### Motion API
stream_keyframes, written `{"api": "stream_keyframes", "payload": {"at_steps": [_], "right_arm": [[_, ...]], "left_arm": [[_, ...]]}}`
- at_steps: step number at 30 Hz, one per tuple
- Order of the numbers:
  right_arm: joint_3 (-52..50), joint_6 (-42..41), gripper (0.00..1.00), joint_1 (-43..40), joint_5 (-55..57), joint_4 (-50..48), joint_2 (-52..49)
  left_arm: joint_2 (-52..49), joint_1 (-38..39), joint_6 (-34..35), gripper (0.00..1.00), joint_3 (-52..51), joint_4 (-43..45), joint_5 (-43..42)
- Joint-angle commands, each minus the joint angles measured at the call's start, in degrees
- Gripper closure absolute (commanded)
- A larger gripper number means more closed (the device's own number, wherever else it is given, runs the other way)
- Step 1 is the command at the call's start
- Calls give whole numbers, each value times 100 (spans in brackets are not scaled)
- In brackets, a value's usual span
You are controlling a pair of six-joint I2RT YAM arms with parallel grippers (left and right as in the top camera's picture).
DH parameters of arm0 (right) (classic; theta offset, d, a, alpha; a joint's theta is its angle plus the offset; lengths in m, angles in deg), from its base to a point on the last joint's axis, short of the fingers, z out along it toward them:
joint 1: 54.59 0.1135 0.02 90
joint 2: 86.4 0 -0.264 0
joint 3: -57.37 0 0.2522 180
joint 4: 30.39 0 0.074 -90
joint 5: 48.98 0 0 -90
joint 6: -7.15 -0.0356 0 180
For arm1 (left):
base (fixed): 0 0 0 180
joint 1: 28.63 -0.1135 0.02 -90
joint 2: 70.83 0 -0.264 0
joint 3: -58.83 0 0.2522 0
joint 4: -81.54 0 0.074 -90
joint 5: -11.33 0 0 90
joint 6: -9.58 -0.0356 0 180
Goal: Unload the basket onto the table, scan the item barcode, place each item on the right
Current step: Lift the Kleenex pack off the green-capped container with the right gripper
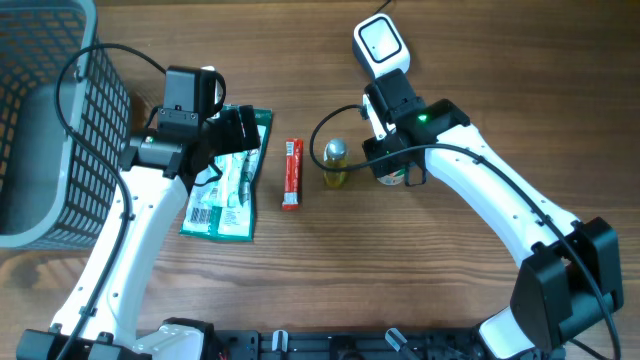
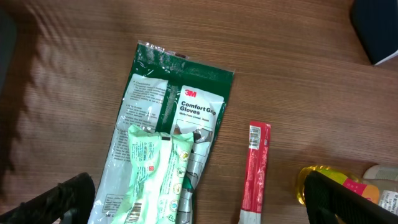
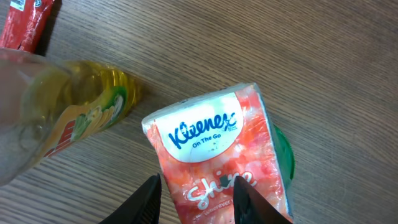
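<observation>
Pincer on the right arm is partway open above a Kleenex pack. Its dark fingers hover over the pack's lower end at the bottom of the wrist view, with the printed face turned toward the camera. No barcode shows on that face, so it is probably underneath or on the far end. Gripping one end would leave most of the wrapper free to present.

In the overhead view the pack lies right of centre, mostly hidden under the wrist. It is beside a yellow bottle and below a white scanner-like unit at the top edge, near enough for a short lift.

Left pincer hangs fully spread and empty over a 3M glove packet on the tabletop, seemingly parked clear of the scan.
</observation>
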Motion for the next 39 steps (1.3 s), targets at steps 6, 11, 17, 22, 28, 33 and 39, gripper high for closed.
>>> {"api": "stream_keyframes", "payload": {"at_steps": [6, 11, 17, 22, 28, 33, 39], "right_arm": [[-74, 55, 63, -2, 162, 42, -269], [-83, 52, 63, -2, 164, 59, -391], [-83, -107, 57, -2, 138, 170, -407], [-83, -114, 66, -2, 140, 223, -407], [-83, -98, 65, -2, 208, 205, -417], [-83, -98, 67, -2, 227, 162, -417], [-83, -98, 78, -2, 619, 140, -417]], "left_arm": [[-13, -42, -9, 0, 17, 13, -46], [-13, -42, -9, 0, 17, 11, -46], [-13, -42, -9, 0, 17, 11, -46], [-13, -42, -9, 0, 17, 13, -46], [-13, -42, -9, 0, 17, 13, -46], [-13, -42, -9, 0, 17, 11, -46], [-13, -42, -9, 0, 17, 13, -46]]}}
